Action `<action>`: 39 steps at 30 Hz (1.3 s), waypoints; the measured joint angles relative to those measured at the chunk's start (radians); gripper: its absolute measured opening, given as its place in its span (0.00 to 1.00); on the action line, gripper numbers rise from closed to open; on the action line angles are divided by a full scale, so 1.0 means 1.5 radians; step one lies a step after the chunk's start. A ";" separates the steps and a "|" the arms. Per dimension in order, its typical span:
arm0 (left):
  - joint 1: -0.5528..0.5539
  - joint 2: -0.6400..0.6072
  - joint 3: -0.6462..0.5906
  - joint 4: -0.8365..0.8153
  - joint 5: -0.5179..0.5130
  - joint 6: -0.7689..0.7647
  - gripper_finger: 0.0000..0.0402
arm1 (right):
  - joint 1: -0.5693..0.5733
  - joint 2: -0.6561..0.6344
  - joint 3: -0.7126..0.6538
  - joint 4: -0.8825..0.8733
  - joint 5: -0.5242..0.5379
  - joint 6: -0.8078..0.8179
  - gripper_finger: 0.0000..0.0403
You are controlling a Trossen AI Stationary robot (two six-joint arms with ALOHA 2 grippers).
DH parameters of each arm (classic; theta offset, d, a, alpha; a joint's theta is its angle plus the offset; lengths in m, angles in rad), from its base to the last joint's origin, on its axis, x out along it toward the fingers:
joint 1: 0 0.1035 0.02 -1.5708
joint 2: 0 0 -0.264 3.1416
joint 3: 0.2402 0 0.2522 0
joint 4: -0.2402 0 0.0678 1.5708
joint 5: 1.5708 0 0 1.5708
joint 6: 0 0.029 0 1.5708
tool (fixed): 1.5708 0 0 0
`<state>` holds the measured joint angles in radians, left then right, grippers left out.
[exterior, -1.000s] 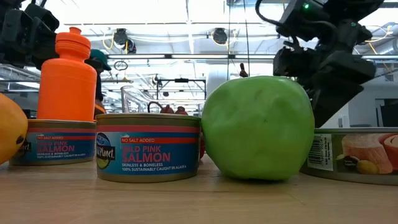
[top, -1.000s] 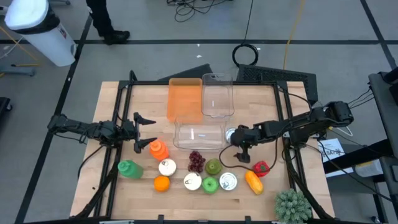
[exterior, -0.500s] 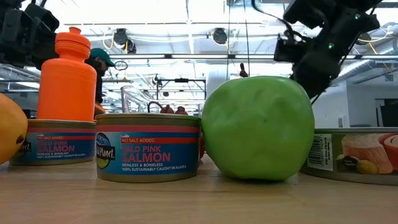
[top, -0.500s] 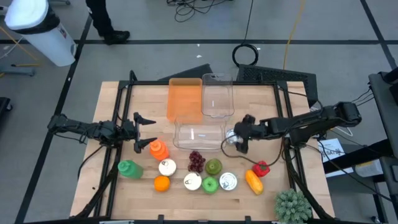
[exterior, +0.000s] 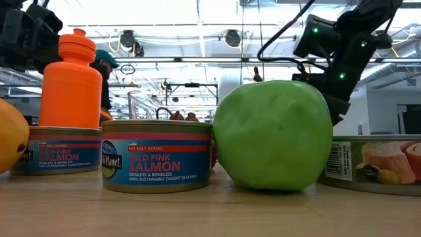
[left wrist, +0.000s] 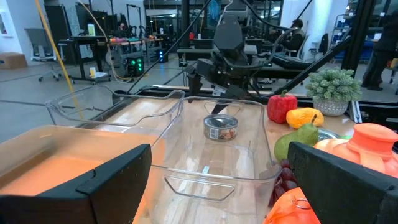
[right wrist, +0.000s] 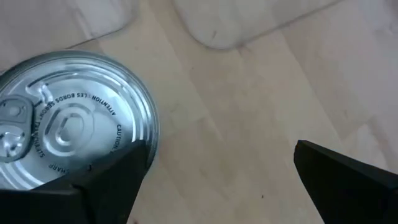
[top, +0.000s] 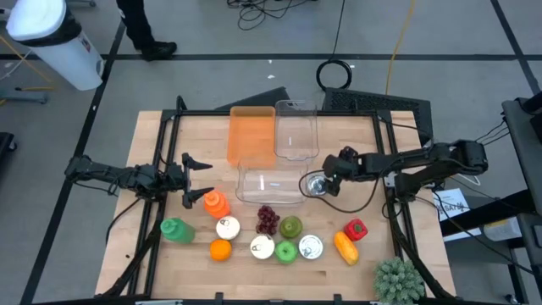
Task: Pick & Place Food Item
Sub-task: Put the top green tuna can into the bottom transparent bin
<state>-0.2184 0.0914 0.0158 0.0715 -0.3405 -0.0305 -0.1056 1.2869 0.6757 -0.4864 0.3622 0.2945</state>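
1. The right hand (top: pixel 326 180) hangs with jaws spread wide and holding nothing, just above a small metal can (top: pixel 314 185) that stands upright on the tabletop (top: pixel 356 144) just beside the near clear container (top: pixel 271 184); the right wrist view shows the can's pull-tab lid (right wrist: pixel 65 134) partly under one dark finger (right wrist: pixel 93 193), the bare wood showing between the two fingers.

2. Handling, as a judgement: the can looks rigid, fairly heavy for its size and smooth-sided, so it will not crush but may slip; the sound hold is across its round wall, fingers straddling it from above and low enough to clear the rim; the hand appears to sit off-centre toward one side of the lid and would need shifting over it first.

3. The left hand (top: pixel 196 180) waits at the tabletop's left side, fingers wide apart and empty, near the orange bottle (top: pixel 215 203).

4. Against the view a second ago, the right arm has moved a little way back and turned, still close to the can; the left arm has not moved; the food items lie as before.
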 joint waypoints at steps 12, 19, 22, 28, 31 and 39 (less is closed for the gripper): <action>0.000 0.000 0.000 0.000 0.000 0.000 0.98 | -0.004 -0.008 -0.001 -0.015 0.041 -0.015 0.97; 0.000 0.000 0.000 0.000 0.000 0.000 0.98 | -0.026 -0.005 -0.054 0.009 0.077 0.028 0.97; 0.000 0.000 0.000 0.000 0.000 0.000 0.98 | -0.034 -0.004 -0.081 0.014 0.080 0.042 0.97; 0.000 0.000 0.000 0.000 0.000 0.000 0.98 | -0.046 -0.002 -0.102 0.013 0.090 0.070 0.97; 0.000 0.000 0.000 0.000 0.000 0.000 0.98 | -0.052 -0.003 -0.101 0.004 0.071 0.060 0.97; 0.000 0.000 0.000 0.000 0.000 0.000 0.98 | -0.053 -0.003 -0.101 0.016 0.081 0.056 0.97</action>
<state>-0.2184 0.0917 0.0158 0.0719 -0.3408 -0.0303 -0.1852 1.2827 0.5247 -0.4621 0.4834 0.3783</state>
